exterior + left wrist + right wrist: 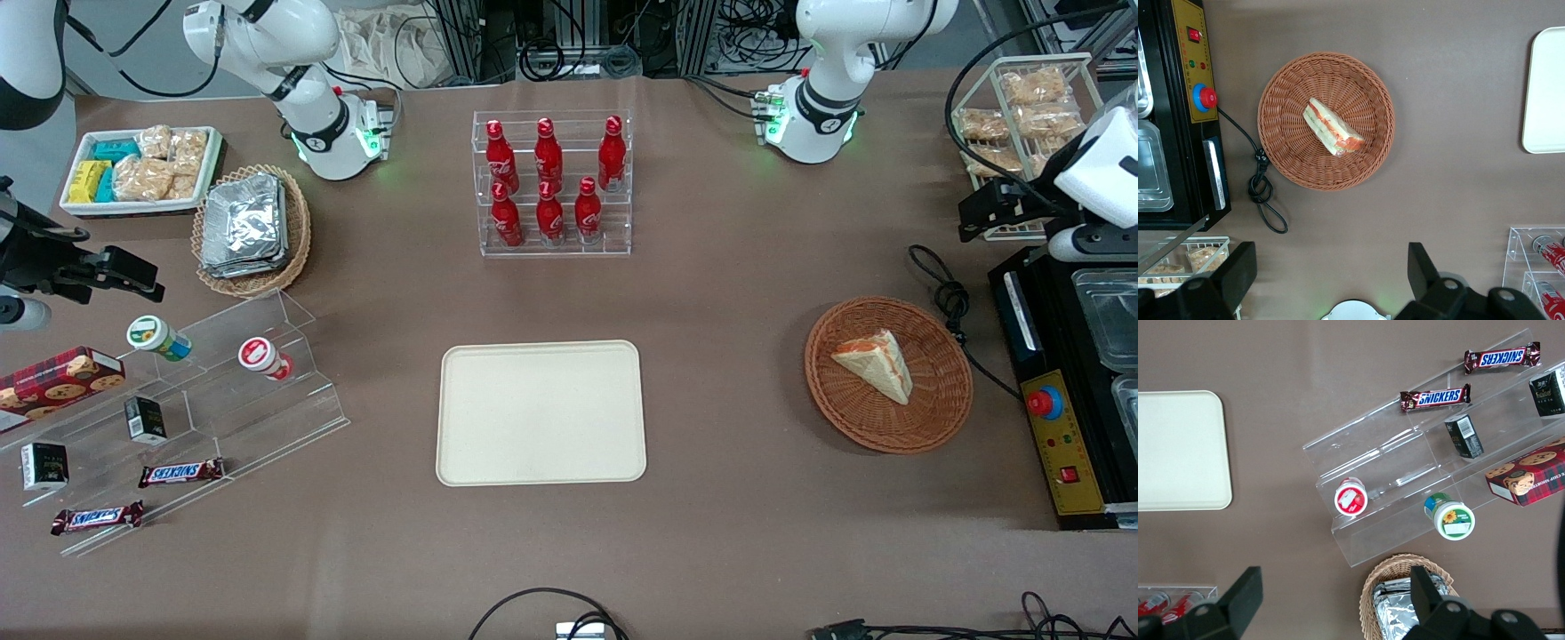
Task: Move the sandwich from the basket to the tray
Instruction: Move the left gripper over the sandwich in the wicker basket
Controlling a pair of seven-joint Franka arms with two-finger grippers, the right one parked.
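A coiled black cable [1261,190] is seen beside the basket [1281,100]; the gripper [1331,277] is held high, jaws spread, well above the sandwich [1333,127].

**A:** How many red bottles [548,156]?
**B:** Six, in one clear rack [556,249] (three per row).
**A:** Sandwiches?
**B:** One sandwich [876,363], one reddish basket [889,427], one tray [540,413], one tan basket [298,231].
**A:** Toward the parked arm's end?
**B:** Two Snickers bars [180,472], two lidded cups [158,338], two small dark boxes [145,420], one cookie box [58,378].
**A:** Grippers?
**B:** One working gripper [1331,280], fingers spread, above the table, farther from the front camera than the reddish basket.
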